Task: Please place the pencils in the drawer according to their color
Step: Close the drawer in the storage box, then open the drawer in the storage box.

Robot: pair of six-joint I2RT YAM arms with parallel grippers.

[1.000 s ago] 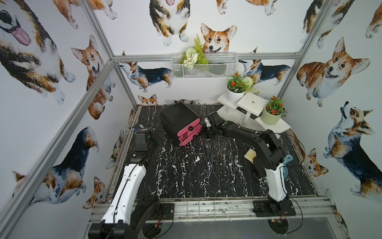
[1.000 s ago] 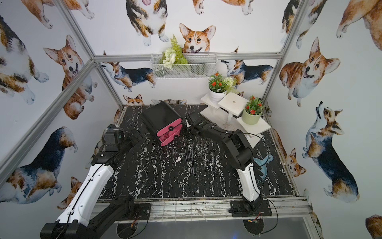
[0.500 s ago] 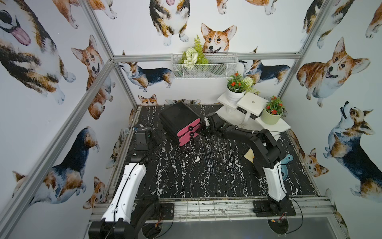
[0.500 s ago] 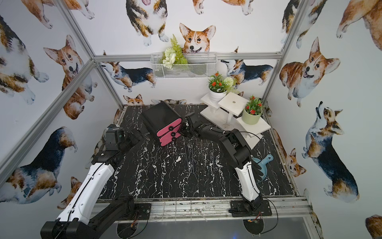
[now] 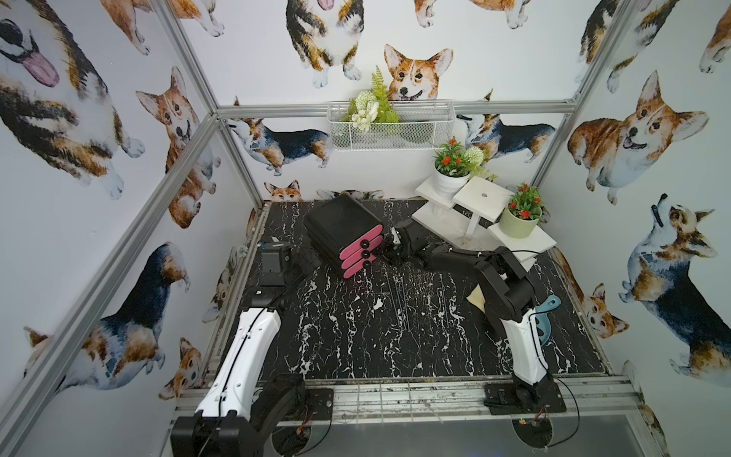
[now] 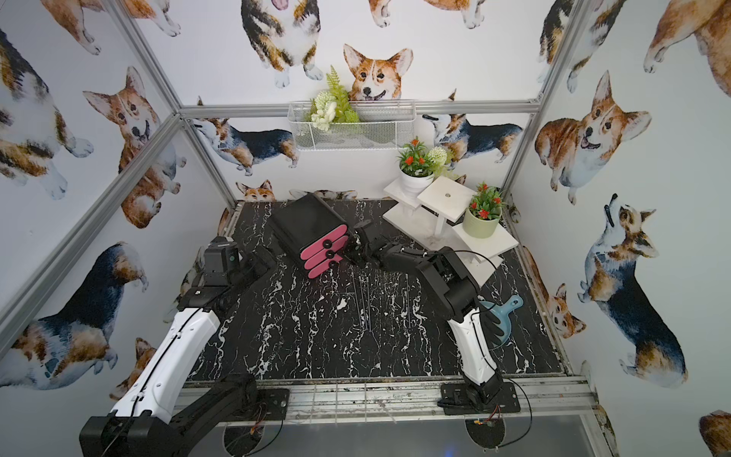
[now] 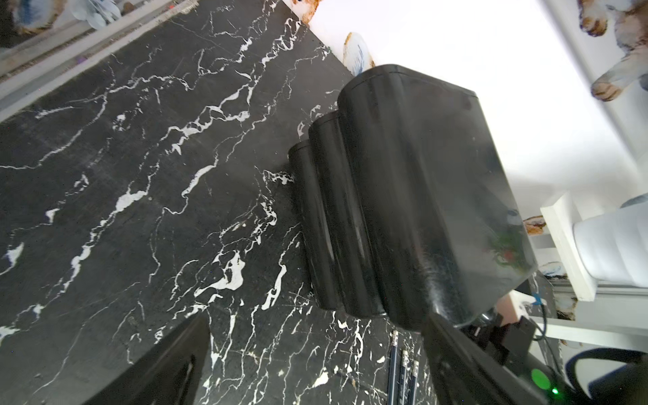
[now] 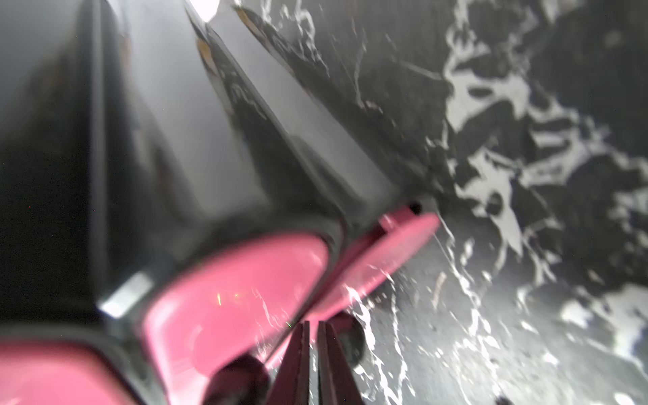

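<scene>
The drawer cabinet (image 5: 344,229), black with three pink fronts (image 6: 324,253), stands at the back of the marble table, turned at an angle. All three fronts sit nearly flush; in the right wrist view the lowest one (image 8: 385,256) stands a little out. My right gripper (image 5: 389,251) (image 8: 314,336) is at the fronts' right end beside a black knob (image 8: 347,336). Only a thin slit separates its fingers, and nothing is between them. Beside the cabinet's left side my left gripper (image 5: 304,257) (image 7: 312,350) stands wide open and empty. Three dark pencils (image 7: 403,371) (image 6: 368,308) lie on the table before the cabinet.
A white stepped stand (image 5: 470,221) with two potted plants fills the back right corner. A blue scoop (image 5: 548,316) and a yellowish piece (image 5: 476,296) lie by the right arm's base. A wire basket (image 5: 389,126) hangs on the back wall.
A pink drawer that stood pulled out has slid back into the cabinet, with my right gripper following it in. The left arm has stayed where it was.
</scene>
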